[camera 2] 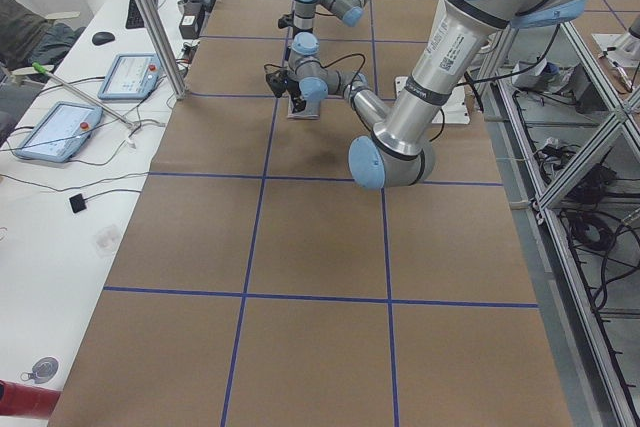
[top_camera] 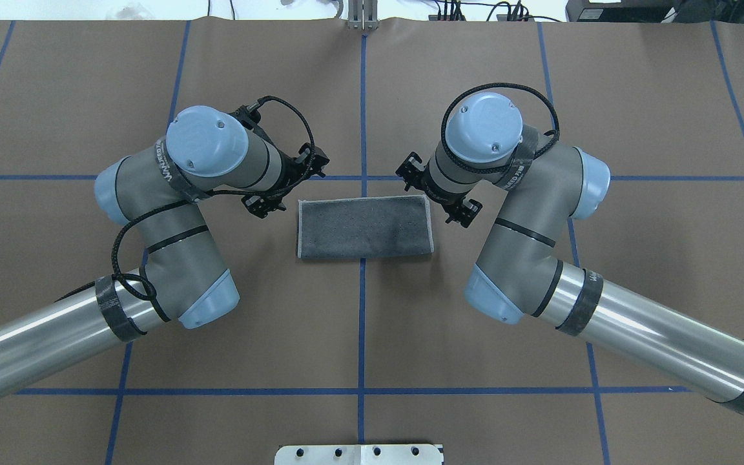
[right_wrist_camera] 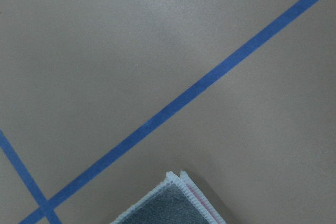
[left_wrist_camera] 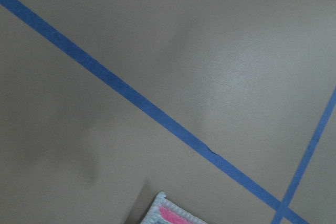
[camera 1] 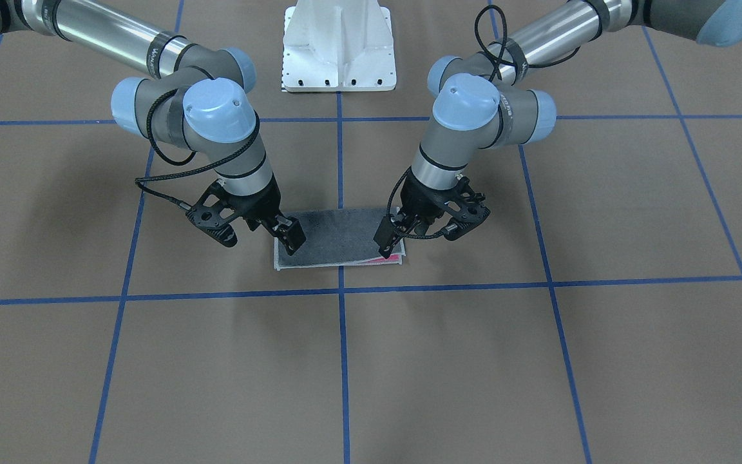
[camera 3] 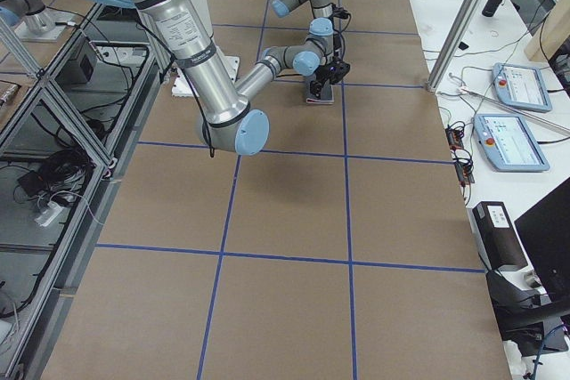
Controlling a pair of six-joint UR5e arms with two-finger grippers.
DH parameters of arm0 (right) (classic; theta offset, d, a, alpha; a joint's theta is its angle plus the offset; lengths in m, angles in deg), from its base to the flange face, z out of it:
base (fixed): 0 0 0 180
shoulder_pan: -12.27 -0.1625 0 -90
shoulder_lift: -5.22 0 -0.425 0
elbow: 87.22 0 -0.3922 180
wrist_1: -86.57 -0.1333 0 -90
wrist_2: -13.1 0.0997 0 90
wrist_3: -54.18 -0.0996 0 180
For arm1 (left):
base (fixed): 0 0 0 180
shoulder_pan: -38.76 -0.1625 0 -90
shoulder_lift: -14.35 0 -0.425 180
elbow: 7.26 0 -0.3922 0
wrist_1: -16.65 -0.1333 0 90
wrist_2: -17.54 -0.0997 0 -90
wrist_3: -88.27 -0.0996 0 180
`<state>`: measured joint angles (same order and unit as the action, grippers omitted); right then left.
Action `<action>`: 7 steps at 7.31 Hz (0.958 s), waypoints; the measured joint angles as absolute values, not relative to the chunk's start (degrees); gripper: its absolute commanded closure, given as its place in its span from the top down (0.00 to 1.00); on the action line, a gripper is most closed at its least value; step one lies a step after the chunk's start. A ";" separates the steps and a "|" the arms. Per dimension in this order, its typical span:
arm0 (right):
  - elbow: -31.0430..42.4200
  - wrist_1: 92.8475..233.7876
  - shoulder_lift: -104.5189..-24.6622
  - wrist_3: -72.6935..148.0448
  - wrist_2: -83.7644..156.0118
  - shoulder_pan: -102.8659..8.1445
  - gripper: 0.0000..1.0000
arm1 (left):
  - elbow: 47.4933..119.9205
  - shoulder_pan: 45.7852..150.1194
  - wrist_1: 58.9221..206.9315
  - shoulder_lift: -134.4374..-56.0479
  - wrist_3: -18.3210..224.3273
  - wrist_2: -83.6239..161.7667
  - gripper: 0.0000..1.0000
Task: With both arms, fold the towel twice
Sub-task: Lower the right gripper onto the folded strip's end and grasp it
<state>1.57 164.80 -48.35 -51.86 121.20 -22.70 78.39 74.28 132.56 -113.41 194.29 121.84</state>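
Front-facing view: we see the towel (camera 1: 339, 240) lying flat on the brown table (camera 1: 474, 361) as a folded rectangle, grey face up, with a pink sliver at its 5 o'clock corner. The right gripper (camera 1: 288, 240) hangs over its 9 o'clock end and the left gripper (camera 1: 389, 237) over its 3 o'clock end. Each claw's fingers are spread apart, but from this angle we cannot tell whether the tips touch the cloth.

Overhead view: the towel straddles the blue tape line (top_camera: 362, 323) running 12 to 6; the left arm's wrist sits at its 9 o'clock and the right arm's at its 3 o'clock, with both claws largely hidden beneath them.

2 side views: the towel is too small to judge.

Left wrist view: 1 towel corner, pink with a light hem, shows at 6 o'clock.

Right wrist view: a grey corner with 2 stacked hems shows at 6 o'clock.
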 measured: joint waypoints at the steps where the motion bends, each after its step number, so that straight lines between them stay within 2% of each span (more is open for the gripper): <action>1: 3.34 164.52 -49.96 -55.01 121.21 -21.59 0.71 | 78.81 74.30 132.41 -113.33 194.28 121.96 1.00; 2: 4.58 164.41 -51.13 -58.81 121.21 -20.45 0.63 | 78.97 74.29 132.35 -113.30 194.27 122.01 1.00; 5: 4.76 164.43 -52.14 -65.11 121.11 -19.03 0.59 | 78.97 74.27 132.31 -113.27 194.27 122.04 1.00; 7: 4.17 164.44 -52.07 -66.12 121.10 -18.92 0.52 | 78.97 74.27 132.24 -113.27 194.27 122.04 1.00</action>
<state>4.17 164.44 -52.07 -66.12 121.10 -18.92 78.97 74.27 132.24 -113.27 194.27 122.04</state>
